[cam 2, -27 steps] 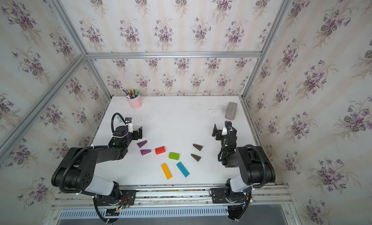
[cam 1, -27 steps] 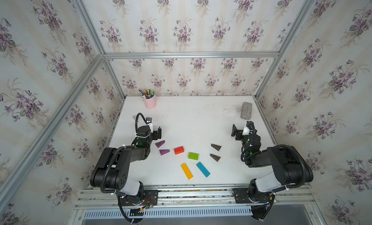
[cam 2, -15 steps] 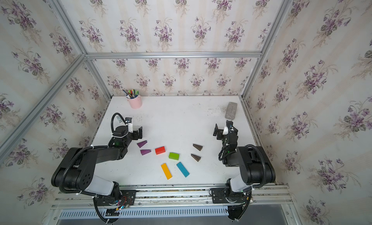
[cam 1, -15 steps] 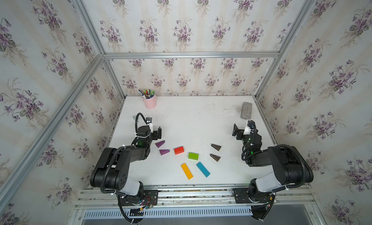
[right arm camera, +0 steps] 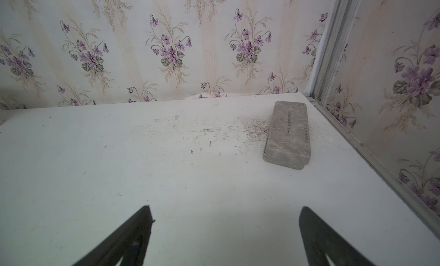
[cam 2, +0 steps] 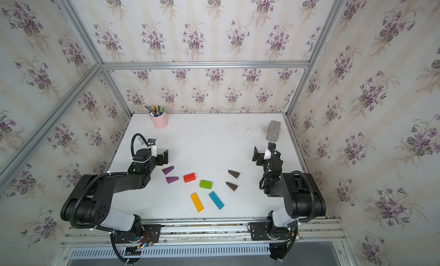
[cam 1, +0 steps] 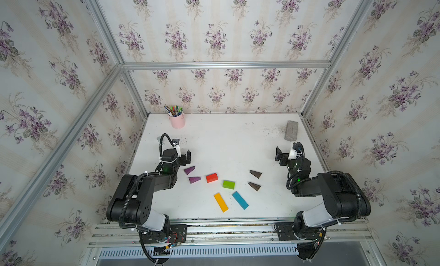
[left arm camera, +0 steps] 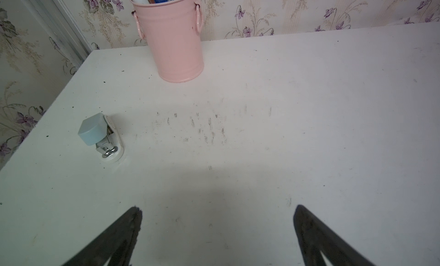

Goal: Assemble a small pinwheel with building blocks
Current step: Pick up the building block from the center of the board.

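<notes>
While all loose, eight building blocks (cam 1: 228, 184); left gripper (left arm camera: 217, 208), right gripper (right arm camera: 225, 208), jaws wide apart.

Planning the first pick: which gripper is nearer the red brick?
Left. The left gripper is close by the red brick; the right gripper lies beyond the brown wedges.

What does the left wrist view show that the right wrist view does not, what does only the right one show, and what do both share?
Only the left wrist view: the pink pen cup and a small blue-grey stapler. Only the right wrist view: the grey rough brick with dark dust beside it. Both: the white table, floral wallpaper, and that arm's own gripper, open and empty: left gripper, right gripper.
</notes>
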